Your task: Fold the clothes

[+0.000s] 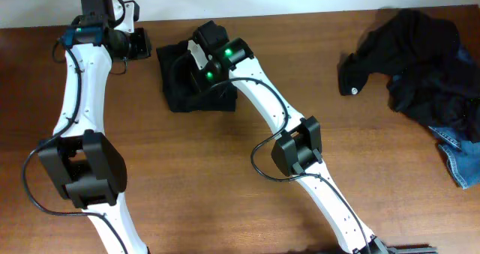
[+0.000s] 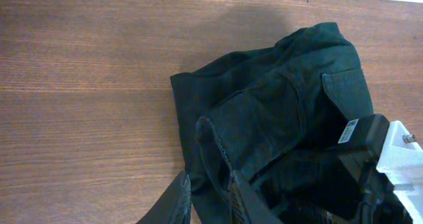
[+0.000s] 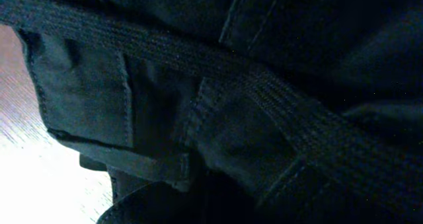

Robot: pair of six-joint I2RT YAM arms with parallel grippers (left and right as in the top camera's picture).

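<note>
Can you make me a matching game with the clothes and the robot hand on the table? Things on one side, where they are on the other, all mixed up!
Things:
1. folded black garment
2. loose pile of black clothes
3. blue denim piece
4. right gripper

Places:
a. at the right edge of the table, partly under the pile
b. down on top of the folded garment
c. far side of the table, near the middle
d. far right corner, all crumpled

Pairs: 1-c, 2-d, 3-a, 4-b
</note>
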